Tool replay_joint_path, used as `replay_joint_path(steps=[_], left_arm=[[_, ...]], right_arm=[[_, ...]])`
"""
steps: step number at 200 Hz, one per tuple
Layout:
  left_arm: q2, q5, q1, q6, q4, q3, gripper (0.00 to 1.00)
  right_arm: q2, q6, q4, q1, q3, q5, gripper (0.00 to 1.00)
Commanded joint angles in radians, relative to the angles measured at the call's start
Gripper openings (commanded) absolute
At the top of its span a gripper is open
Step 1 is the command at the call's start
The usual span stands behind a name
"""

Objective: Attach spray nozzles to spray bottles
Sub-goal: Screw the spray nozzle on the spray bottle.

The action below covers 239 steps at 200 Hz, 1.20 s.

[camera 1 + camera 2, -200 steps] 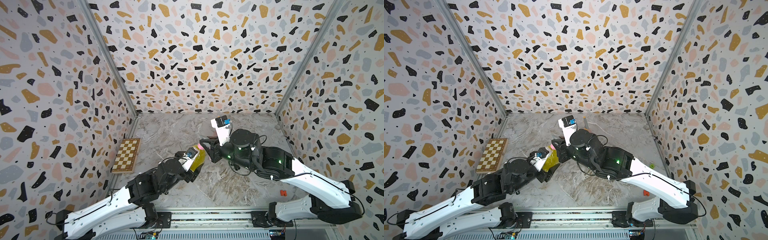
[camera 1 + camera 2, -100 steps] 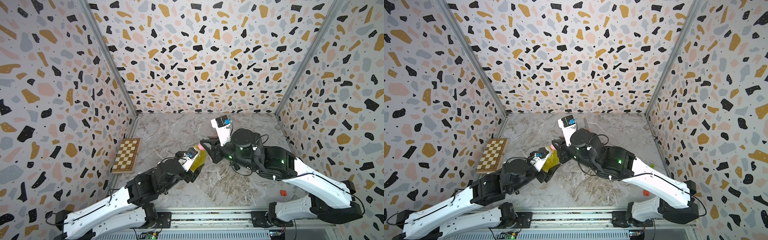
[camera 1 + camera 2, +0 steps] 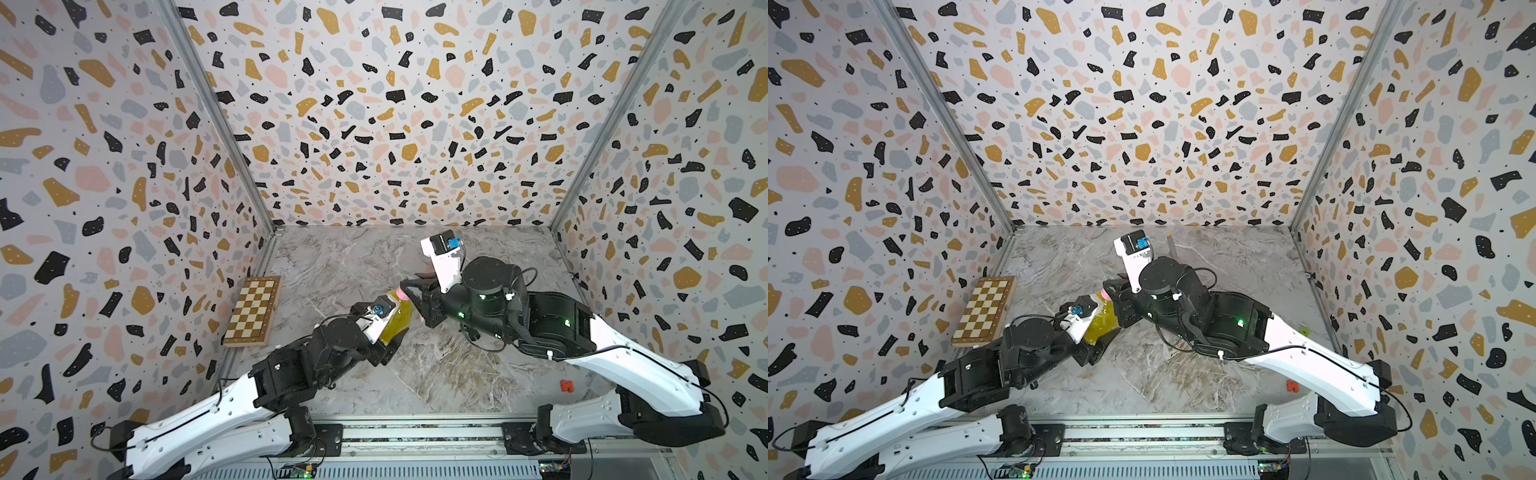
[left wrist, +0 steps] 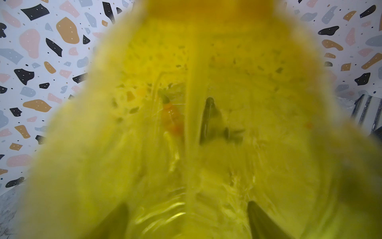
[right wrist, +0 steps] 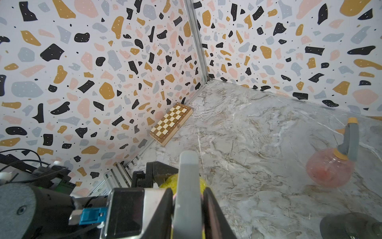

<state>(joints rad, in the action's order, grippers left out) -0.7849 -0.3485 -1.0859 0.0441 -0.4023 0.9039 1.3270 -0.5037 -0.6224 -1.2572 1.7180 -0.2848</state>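
Two bottles show clearly. One bright yellow translucent round-bellied bottle [image 3: 398, 322] hangs above mid-table, clenched in the left gripper [image 3: 390, 345]. One pale pink bottle [image 5: 328, 171] rests on the marbled tabletop [image 3: 415, 382], wearing a grey orange-collared nozzle [image 5: 349, 140]. The right gripper [image 5: 187, 192] grasps a second grey nozzle [image 5: 187, 165] over the yellow bottle. One wooden chessboard [image 3: 252, 311] lies against the wall.

on the table [image 3: 436, 374], a chessboard [image 3: 252, 311] lies against the left wall [image 3: 124, 249], a bottle [image 3: 397, 322] is held above mid-table between the left arm [image 3: 291, 374] and right arm [image 3: 552, 320] with a nozzle [image 5: 187, 182] on its neck, a 2nd bottle [image 5: 328, 169] stands further back behind the right arm, and a block [image 3: 566, 385] lies front right.
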Motion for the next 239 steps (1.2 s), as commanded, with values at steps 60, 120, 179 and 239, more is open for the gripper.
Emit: replay_joint_path(steps=[60,120,179,239], left_arm=[[0.001,-0.064,0.012,0.060,0.089,0.064,0.00],[0.005,-0.069,0.012,0.063,0.087,0.061,0.00],[0.027,-0.069,0.013,0.042,0.115,0.049,0.00],[0.084,0.090,0.015,-0.011,0.172,0.014,0.00]], right_arm=[[-0.011,0.017,-0.069,-0.039,0.025,0.061,0.36],[-0.032,0.035,-0.062,-0.041,0.038,0.067,0.53],[-0.095,0.049,-0.066,-0.041,-0.005,0.148,0.65],[-0.286,0.175,0.029,-0.045,-0.176,0.329,0.68]])
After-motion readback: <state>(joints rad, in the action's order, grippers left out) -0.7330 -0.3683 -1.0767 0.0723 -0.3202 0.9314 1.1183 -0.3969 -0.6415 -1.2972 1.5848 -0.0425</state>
